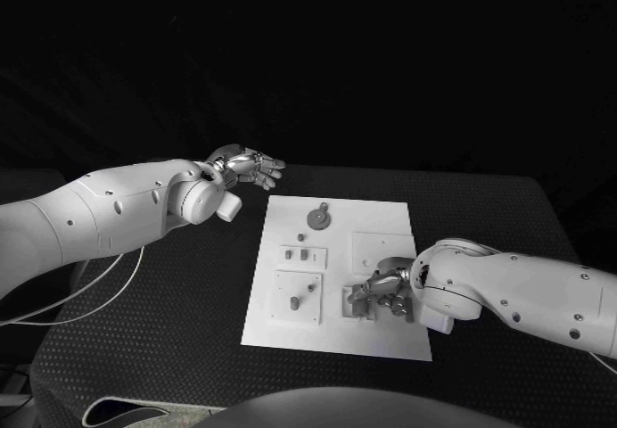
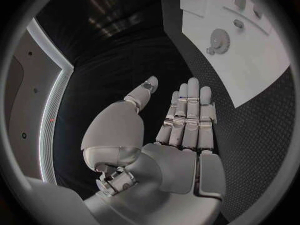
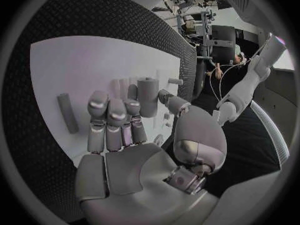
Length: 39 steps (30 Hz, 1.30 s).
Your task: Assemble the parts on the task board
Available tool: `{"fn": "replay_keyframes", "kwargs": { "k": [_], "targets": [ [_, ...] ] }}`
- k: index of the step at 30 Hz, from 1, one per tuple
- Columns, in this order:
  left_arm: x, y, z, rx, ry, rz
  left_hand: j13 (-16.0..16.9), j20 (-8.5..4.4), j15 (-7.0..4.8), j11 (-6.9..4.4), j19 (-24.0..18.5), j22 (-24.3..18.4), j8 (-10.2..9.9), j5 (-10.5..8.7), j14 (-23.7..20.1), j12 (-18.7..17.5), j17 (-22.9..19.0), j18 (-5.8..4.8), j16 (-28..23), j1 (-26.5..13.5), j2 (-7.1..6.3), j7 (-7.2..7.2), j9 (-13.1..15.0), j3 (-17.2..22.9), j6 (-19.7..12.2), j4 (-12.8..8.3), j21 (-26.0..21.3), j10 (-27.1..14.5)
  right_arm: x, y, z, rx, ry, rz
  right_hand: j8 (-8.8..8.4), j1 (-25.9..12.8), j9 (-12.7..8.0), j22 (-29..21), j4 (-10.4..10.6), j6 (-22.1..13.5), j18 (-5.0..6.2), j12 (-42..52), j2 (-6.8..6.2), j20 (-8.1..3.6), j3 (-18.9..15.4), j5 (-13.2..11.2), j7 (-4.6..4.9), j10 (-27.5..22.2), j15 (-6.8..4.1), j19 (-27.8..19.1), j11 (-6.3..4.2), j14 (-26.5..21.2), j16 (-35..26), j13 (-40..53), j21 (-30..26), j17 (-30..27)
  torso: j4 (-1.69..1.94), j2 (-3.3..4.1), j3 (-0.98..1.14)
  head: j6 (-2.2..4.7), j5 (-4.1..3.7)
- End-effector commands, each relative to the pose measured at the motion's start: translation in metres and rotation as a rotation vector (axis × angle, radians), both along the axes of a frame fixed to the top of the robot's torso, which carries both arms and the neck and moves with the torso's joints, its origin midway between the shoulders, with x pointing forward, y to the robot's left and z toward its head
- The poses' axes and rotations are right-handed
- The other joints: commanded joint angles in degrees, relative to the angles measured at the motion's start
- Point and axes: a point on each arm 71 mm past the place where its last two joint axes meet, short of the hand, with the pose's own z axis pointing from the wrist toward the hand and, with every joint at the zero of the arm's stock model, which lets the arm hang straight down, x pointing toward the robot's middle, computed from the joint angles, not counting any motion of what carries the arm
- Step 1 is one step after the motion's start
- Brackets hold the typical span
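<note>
The white task board (image 1: 337, 276) lies flat in the middle of the black table (image 1: 514, 214). The left hand (image 1: 247, 168) is up above the table, off the far left corner of the board. Its fingers (image 2: 187, 115) are straight and a little apart, and it holds nothing. The right hand (image 1: 386, 290) is low over the near right part of the board. Its fingers (image 3: 115, 115) bend down toward a grey peg (image 3: 148, 97) that is on its side at a white tray, but I cannot tell if they hold it. A longer grey bar (image 3: 67, 113) lies flat on the board just beside that hand. A round gear (image 1: 317, 217) sits near the far end of the board, well apart from both hands.
</note>
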Motion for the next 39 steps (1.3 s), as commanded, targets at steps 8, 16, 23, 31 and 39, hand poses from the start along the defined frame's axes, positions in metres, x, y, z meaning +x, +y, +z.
{"fn": "replay_keyframes", "kwargs": {
  "k": [8,16,23,31,39],
  "targets": [
    [0.0,-0.002,0.001,-0.01,-0.002,-0.013,-0.08,0.01,0.08,-0.11,0.38,0.09,0.4,-0.02,0.48,0.12,0.13,1.01,-0.32,-0.68,-0.11,0.01,-0.09,0.01,-0.36,0.31,-0.36,0.44,-0.005,0.003,-0.004,-0.009,0.016,0.036,-0.48,-0.93,0.41,-0.11,0.73,-0.77,3.23,-0.45,-1.46,-0.06,-2.86,-0.26,0.13,-0.51,-0.29,-0.22,-0.07,-0.2,-0.54,0.22,0.22,0.35,-0.01,-0.03,0.01,-0.12,0.09],
    [0.0,-0.002,0.001,-0.01,-0.002,-0.013,-0.08,0.01,0.07,-0.11,0.39,0.11,0.41,-0.01,0.48,0.12,0.17,1.01,-0.34,-0.67,-0.13,0.01,-0.1,0.01,-0.38,0.33,-0.37,0.44,-0.005,0.002,-0.004,-0.012,0.015,0.039,-0.52,-0.85,0.56,-0.12,0.56,-0.93,3.23,-0.48,-1.92,-0.15,-3.94,-0.26,0.14,-0.64,-0.3,-0.37,-0.06,-0.27,-0.65,0.3,0.26,0.48,-0.02,-0.03,0.01,-0.19,0.13],
    [0.0,-0.002,0.001,-0.01,-0.002,-0.013,-0.08,0.0,0.07,-0.11,0.39,0.13,0.42,-0.01,0.49,0.12,0.2,1.01,-0.37,-0.67,-0.14,0.01,-0.1,0.02,-0.38,0.34,-0.39,0.45,-0.005,0.002,-0.004,-0.013,0.016,0.04,-0.5,-0.84,0.64,-0.14,0.62,-0.94,3.23,-0.48,-1.82,-0.19,-4.32,-0.26,0.13,-0.67,-0.3,-0.43,-0.07,-0.3,-0.69,0.34,0.26,0.54,-0.02,0.0,0.03,-0.26,0.13],
    [0.0,-0.002,0.001,-0.01,-0.003,-0.013,-0.08,0.0,0.07,-0.11,0.39,0.15,0.43,-0.01,0.49,0.12,0.24,1.01,-0.39,-0.65,-0.15,0.01,-0.11,0.04,-0.39,0.35,-0.41,0.45,-0.003,0.0,-0.003,0.009,-0.014,0.035,-0.43,0.21,0.79,-0.17,0.37,-0.86,3.22,-0.48,-1.03,-0.32,-4.05,-0.26,0.07,-0.64,-0.35,-0.46,-0.13,-0.26,-0.73,0.38,0.29,0.65,-0.01,-0.05,0.01,-0.14,0.06],
    [0.0,-0.001,0.001,-0.009,-0.004,-0.009,-0.08,0.0,0.07,-0.11,0.4,0.16,0.45,0.0,0.5,0.12,0.26,1.01,-0.41,-0.66,-0.13,0.01,-0.12,0.04,-0.38,0.38,-0.42,0.46,-0.001,-0.011,0.008,0.076,-0.076,0.031,-0.37,1.51,0.97,-0.26,-0.06,-0.78,3.23,-0.47,-0.93,-0.42,-3.74,-0.24,0.02,-0.44,-0.41,-0.43,-0.18,-0.25,-0.88,0.39,0.29,0.73,-0.03,-0.05,0.08,0.12,0.0]
  ]
}}
